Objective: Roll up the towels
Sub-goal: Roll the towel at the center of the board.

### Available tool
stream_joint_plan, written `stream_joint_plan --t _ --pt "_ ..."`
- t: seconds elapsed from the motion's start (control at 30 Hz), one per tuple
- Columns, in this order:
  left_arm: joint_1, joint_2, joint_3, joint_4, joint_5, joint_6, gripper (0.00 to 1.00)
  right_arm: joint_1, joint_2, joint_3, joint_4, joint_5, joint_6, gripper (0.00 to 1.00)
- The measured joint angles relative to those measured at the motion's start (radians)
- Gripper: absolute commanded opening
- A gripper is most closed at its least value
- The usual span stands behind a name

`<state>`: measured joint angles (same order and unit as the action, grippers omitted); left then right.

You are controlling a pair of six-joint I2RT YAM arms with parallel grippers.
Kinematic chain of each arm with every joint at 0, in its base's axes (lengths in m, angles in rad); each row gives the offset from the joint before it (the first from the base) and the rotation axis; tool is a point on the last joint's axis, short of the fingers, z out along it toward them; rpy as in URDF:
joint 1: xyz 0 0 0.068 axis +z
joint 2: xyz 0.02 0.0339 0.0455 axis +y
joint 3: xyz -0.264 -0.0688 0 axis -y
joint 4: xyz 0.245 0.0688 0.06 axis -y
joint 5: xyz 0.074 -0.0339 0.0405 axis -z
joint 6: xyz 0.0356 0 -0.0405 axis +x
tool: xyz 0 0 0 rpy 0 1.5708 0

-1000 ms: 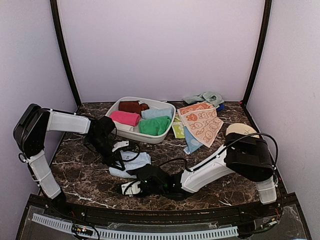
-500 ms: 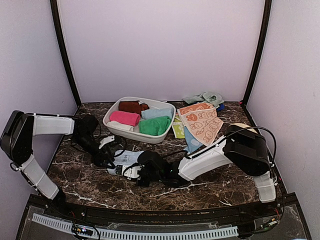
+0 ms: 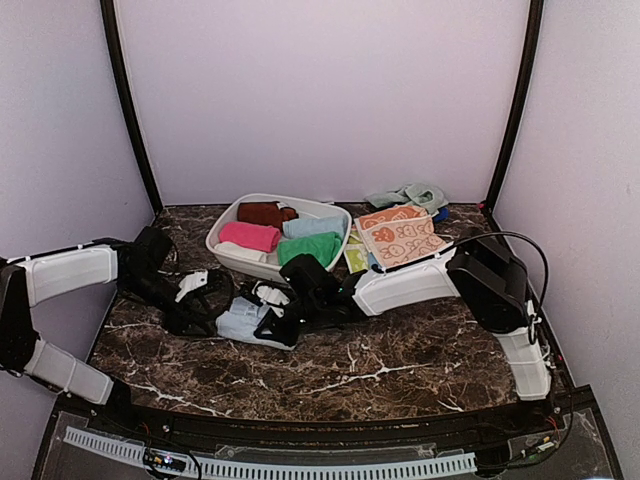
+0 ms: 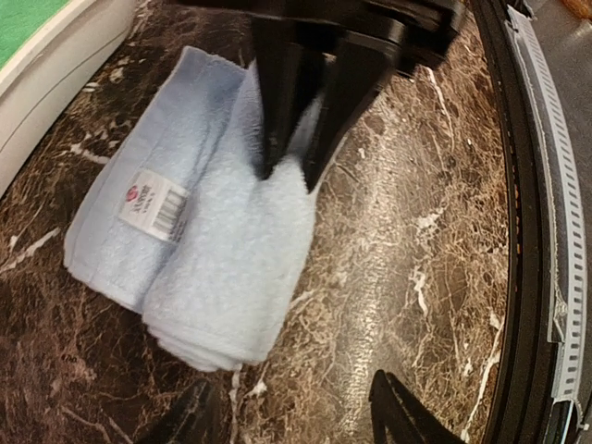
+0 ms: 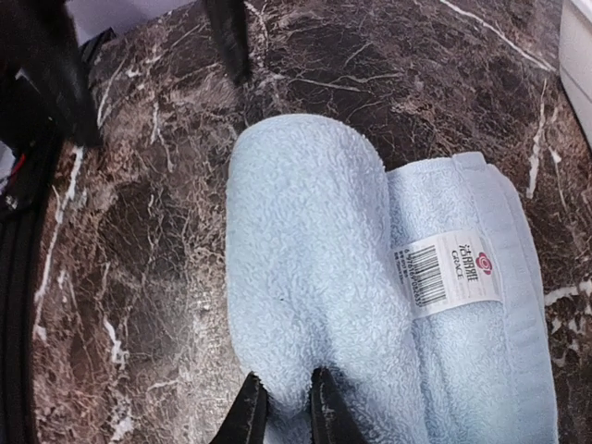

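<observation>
Pale blue towel [image 3: 245, 322]: on the worktop [image 3: 400, 360], at 7 o'clock of the white basin [image 3: 215, 245]; a thick roll with a flat tail left beside it.
Right arm [image 3: 400, 285]: has swung from the near edge, 6 o'clock, up to the towel.
Left arm [image 3: 70, 275]: has drawn back towards 9 o'clock.
Right claw [image 5: 285, 407]: has narrowed to a tight pinch on the roll's end.
Left claw [image 4: 291, 416]: has sprung wide apart, holding nothing, just clear of the towel.
Meaning: hold apparently handed over; rolling unfinished.
</observation>
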<state>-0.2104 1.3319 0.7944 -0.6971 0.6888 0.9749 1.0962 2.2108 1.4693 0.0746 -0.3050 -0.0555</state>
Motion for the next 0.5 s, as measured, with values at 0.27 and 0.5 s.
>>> stream_joint_plan --t 0.27,0.5 --pt "-0.196 0.001 -0.012 0.056 -0.060 0.003 0.57 -0.076 0.102 0.153 -0.094 -0.274 0.272 0.09" --pt "-0.272 0.085 -0.001 0.159 -0.133 -0.003 0.56 -0.108 0.162 0.195 -0.063 -0.466 0.458 0.06"
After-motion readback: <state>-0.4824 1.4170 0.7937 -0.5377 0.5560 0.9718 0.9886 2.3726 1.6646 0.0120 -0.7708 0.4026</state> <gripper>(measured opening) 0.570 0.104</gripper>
